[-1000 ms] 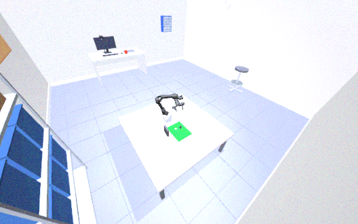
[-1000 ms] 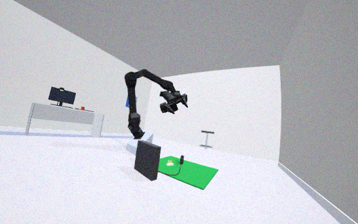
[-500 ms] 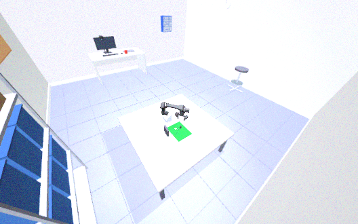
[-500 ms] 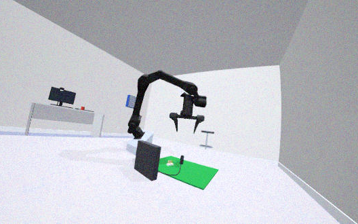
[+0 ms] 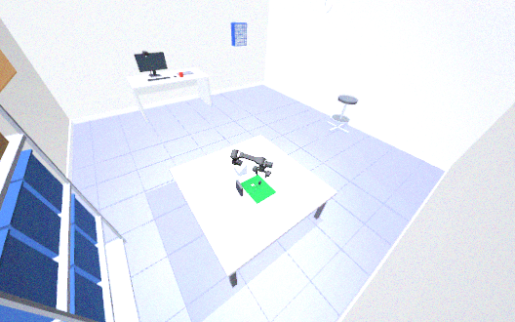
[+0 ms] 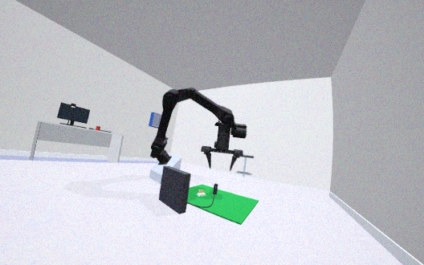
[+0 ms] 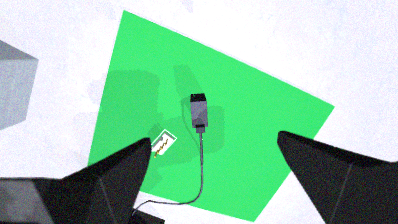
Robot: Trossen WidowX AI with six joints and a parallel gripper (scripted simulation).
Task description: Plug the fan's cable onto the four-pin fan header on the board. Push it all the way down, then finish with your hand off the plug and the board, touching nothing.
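The green board (image 5: pixel 261 196) (image 6: pixel 238 206) (image 7: pixel 250 165) lies flat on the table. The white four-pin header (image 5: pixel 253 185) (image 6: pixel 201 193) (image 7: pixel 164 142) is on it, with its pins showing in the wrist view. The dark plug (image 5: pixel 259 182) (image 6: pixel 215 189) (image 7: pixel 199 111) is upright over the board, apart from the header; whether it touches the board is unclear. Its thin cable (image 6: pixel 208 206) (image 7: pixel 201 172) curves toward the black fan (image 5: pixel 239 188) (image 6: pixel 174 189), which stands upright at the board's edge. My gripper (image 5: pixel 262 174) (image 6: pixel 220 169) (image 7: pixel 214 140) is wide open and empty, pointing down above the plug.
A pale block (image 5: pixel 240 170) (image 6: pixel 159 172) (image 7: pixel 17 92) stands beside the board near the arm's base. The fan rises close to the header's side of the board. A desk with a monitor (image 5: pixel 151 62) (image 6: pixel 73 114) and a stool (image 5: pixel 347 100) are far off.
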